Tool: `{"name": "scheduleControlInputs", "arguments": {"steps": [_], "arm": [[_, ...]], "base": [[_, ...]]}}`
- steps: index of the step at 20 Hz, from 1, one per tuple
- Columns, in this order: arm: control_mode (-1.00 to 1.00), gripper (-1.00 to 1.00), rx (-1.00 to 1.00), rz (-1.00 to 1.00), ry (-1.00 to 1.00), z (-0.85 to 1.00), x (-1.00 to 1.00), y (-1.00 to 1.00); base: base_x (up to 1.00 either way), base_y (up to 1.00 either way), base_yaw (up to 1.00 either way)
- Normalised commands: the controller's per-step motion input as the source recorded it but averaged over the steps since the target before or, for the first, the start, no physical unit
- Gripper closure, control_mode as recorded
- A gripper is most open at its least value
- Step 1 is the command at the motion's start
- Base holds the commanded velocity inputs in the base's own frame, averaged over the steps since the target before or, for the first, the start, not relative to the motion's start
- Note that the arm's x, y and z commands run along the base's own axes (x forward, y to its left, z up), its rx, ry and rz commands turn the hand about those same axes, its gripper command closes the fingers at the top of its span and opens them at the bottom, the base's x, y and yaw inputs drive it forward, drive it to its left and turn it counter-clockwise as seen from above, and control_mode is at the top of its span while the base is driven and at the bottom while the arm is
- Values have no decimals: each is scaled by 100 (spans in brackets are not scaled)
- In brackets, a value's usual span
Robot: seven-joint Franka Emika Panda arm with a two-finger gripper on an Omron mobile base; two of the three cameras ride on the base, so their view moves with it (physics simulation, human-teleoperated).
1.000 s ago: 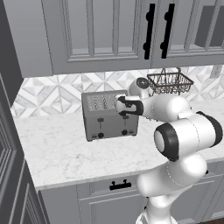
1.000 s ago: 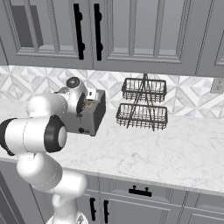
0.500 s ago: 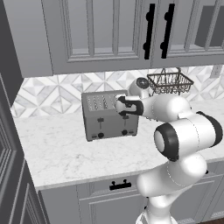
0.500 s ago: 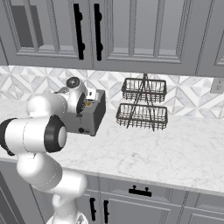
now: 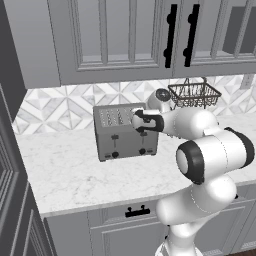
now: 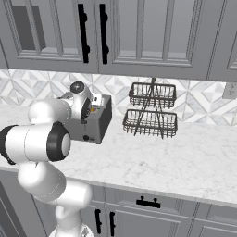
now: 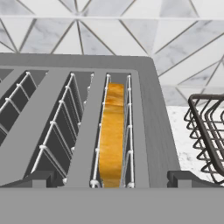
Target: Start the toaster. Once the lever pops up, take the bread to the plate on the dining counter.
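- In the left base view the toaster (image 5: 125, 131) sits left of centre on the grey-veined worktop (image 5: 65, 172), its front face turned toward the camera, with two black tabs and two round knobs on it.
- The lever (image 5: 142, 136) — the rightmost tab — shows in that view just below the arm's dark wrist; whether it is up or down I cannot tell.
- The gripper (image 5: 137, 122) hangs over the toaster's top right corner, its jaws spread wide with nothing between them.
- The hand view looks down into the slots: the bread (image 7: 111, 133) stands on edge in the rightmost slot, orange-brown crust upward, between white wire guides.
- The gripper's two dark finger tips (image 7: 39, 178) sit at the lower edge, far apart, either side of that slot.
- The right base view adds the two-tier wire basket (image 6: 151, 111) — centre frame, beside the toaster (image 6: 97, 121) and apart from it.
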Motion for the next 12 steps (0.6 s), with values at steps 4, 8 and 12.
{"name": "scheduleControlInputs", "arguments": {"steps": [4,8,12], "arm": [[-100,-100,0,0,0,0,0,0],[-100,-100,0,0,0,0,3,0],[-100,-100,0,0,0,0,9,0]], "base": [[0,0,0],[0,0,0],[0,0,0]]}}
